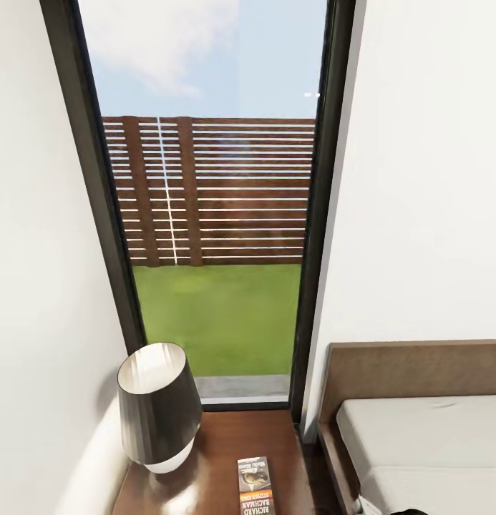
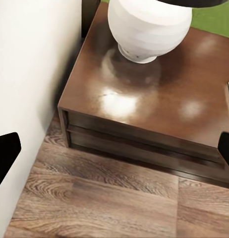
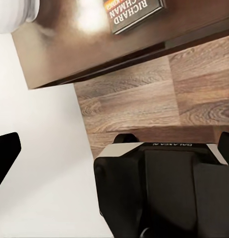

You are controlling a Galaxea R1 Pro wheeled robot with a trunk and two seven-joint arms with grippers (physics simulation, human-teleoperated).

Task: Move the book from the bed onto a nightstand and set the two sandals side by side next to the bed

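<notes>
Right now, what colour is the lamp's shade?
Black outside, pale inside, on the lamp standing on the nightstand; head view shows it best.

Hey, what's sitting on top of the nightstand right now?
The nightstand carries a lamp with a black shade and round white base, and the book lying flat near its front edge. Its front edge is cut off in the head view.

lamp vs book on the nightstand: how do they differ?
The lamp stands upright, a black shade over a round white base; the book lies flat, thin, with a dark cover and white letters on an orange-red band. The lamp sits on the wall side of the nightstand; the book lies on the side nearer the bed. The lamp is far taller. Both rest on the same glossy top.
</notes>
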